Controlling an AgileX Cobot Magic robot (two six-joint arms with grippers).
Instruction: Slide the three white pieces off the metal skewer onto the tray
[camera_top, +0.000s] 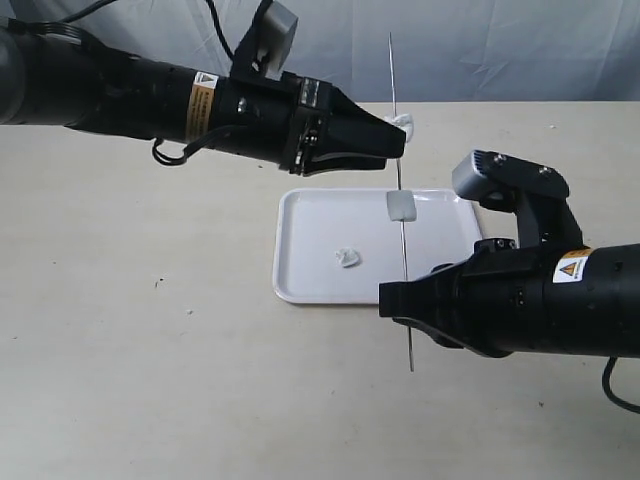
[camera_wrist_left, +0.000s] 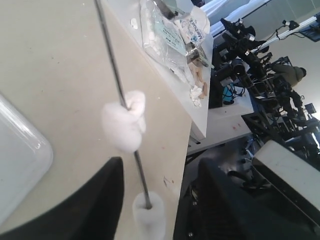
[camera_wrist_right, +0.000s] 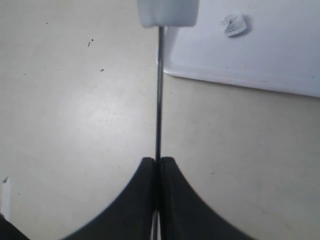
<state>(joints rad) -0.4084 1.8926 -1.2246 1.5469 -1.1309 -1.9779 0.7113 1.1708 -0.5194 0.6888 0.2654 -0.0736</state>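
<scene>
Skewer (camera_top: 403, 250) upright with a slight tilt, pinched low down between the right fingers (camera_wrist_right: 145, 200). Those fingers pressed fully together on the rod, a short tail poking out below them. Under the right fingers bare bench (camera_top: 150, 350), just off the near edge of the tray (camera_top: 300, 270).

Threaded on the skewer, two of the white pieces. Top piece (camera_top: 405, 122), lumpy and irregular, high on the rod and just beside the tips of the left fingers (camera_top: 375, 140). Lower piece (camera_top: 400, 206), blockier, further down, between the two arms and in front of the tray's far edge in the exterior view. A long bare stretch of rod above the top piece, another between the lower piece and the right fingers.

Loose piece (camera_top: 347, 258) off the skewer, lying small and crumpled on the tray floor near its middle, well apart from the rod and from both arms.

Left fingers part open, gripping nothing. From the left wrist camera, rod running through the gap between them, top piece beyond the tips, lower piece closer in and nearer one finger. Contact between those fingers and the rod or pieces: cannot tell.

Along the bench's far edge in that same view, crumpled plastic bags (camera_wrist_left: 165, 30).
</scene>
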